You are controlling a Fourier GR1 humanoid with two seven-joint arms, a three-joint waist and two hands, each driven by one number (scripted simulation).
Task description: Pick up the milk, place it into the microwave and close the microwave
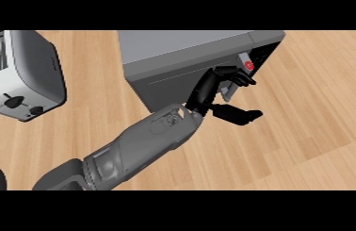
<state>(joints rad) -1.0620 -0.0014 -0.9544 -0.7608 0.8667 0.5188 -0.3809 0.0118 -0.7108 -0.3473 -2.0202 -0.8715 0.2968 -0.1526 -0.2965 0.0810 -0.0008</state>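
The grey microwave (182, 48) stands at the back middle of the wooden counter. Its dark door (163, 84) faces me and looks shut against the body. A red button (249, 65) marks the control strip to the right of the door. My left hand (206, 91) reaches in from the lower left. Its fingers rest on the door's right edge just below the button, and its thumb sticks out to the right. It holds nothing. The milk is not visible anywhere. My right hand does not show.
A silver toaster (31, 74) with two dark knobs stands at the left edge. Bare wooden counter (306, 117) stretches to the right of and in front of the microwave.
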